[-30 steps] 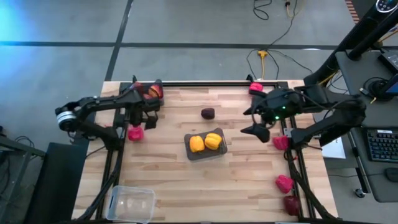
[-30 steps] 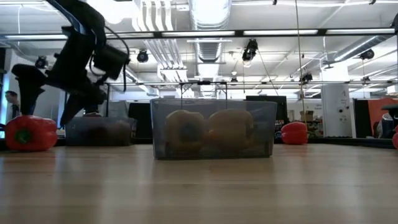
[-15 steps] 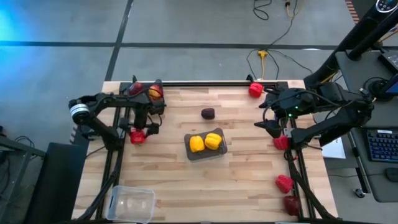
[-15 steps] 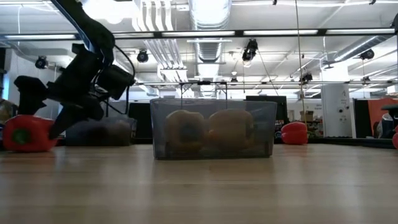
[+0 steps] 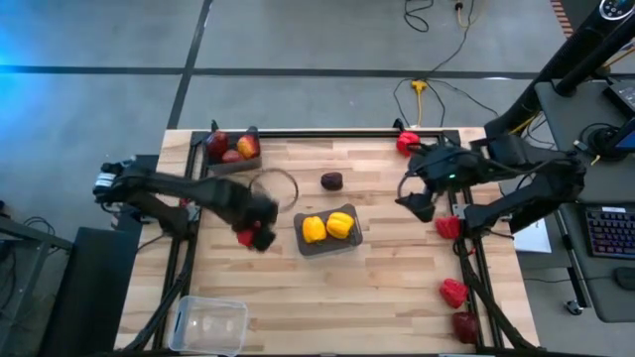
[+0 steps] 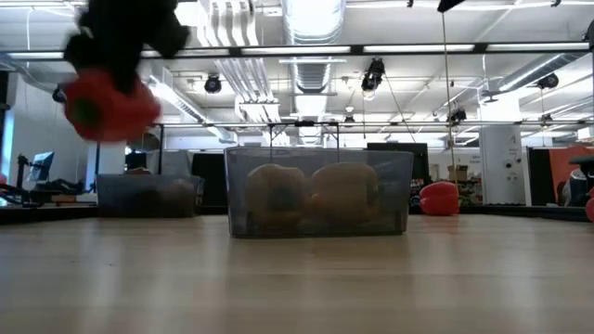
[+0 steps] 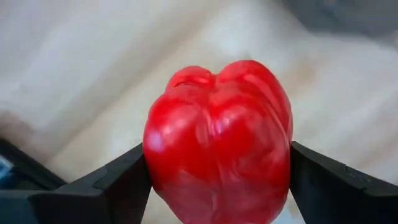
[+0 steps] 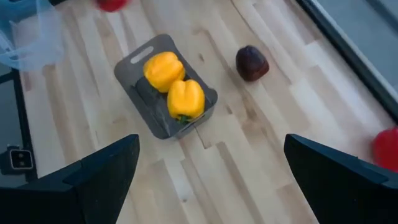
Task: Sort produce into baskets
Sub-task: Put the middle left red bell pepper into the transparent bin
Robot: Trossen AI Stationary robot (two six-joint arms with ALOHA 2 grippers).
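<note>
Left gripper (image 5: 256, 234) carrying a red pepper (image 7: 219, 142) above the table (image 5: 397, 288).
The pepper sits clamped between both fingers, just left of the grey basket (image 5: 328, 241); right gripper (image 5: 414, 203) hovers spread, apart.

The surface (image 5: 377, 268) is pale wooden planking with a dark frame along its edges, standing on a grey floor (image 5: 298, 40) crossed by dark lines. A yellow cable (image 5: 429, 74) trails over that floor beyond the far edge. Off to one side sits a desk with a keyboard (image 5: 607, 230). Level across the planks, the room behind shows long ceiling lights (image 6: 418, 48) and a pale duct (image 6: 312, 20) — an open workshop hall.
</note>
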